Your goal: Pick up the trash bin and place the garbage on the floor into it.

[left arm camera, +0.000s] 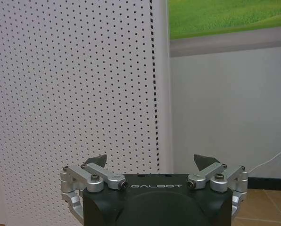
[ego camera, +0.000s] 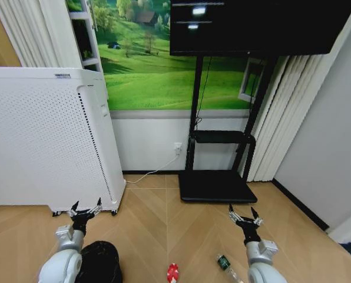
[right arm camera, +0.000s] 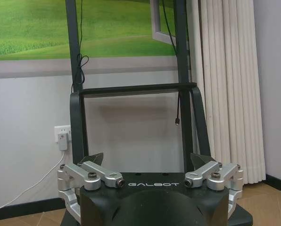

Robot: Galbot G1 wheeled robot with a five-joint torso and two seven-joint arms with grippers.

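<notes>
The trash bin (ego camera: 100, 262), round and black with a dark liner, stands on the floor at the bottom left of the head view. My left gripper (ego camera: 85, 210) hangs open just beyond and above it, facing the white appliance. A crushed red-and-white piece of garbage (ego camera: 173, 273) lies on the floor at bottom centre. A small green bottle (ego camera: 224, 262) lies to its right. My right gripper (ego camera: 244, 217) is open above and beyond the bottle, holding nothing. In the wrist views both the left gripper (left arm camera: 153, 162) and the right gripper (right arm camera: 146, 160) show spread fingers with nothing between them.
A tall white perforated appliance (ego camera: 46, 138) on castors stands at the left against the wall. A black TV stand (ego camera: 217, 186) with a flat base sits at centre right. A white cable (ego camera: 152, 172) runs along the wall. Curtains (ego camera: 281, 118) hang at the right.
</notes>
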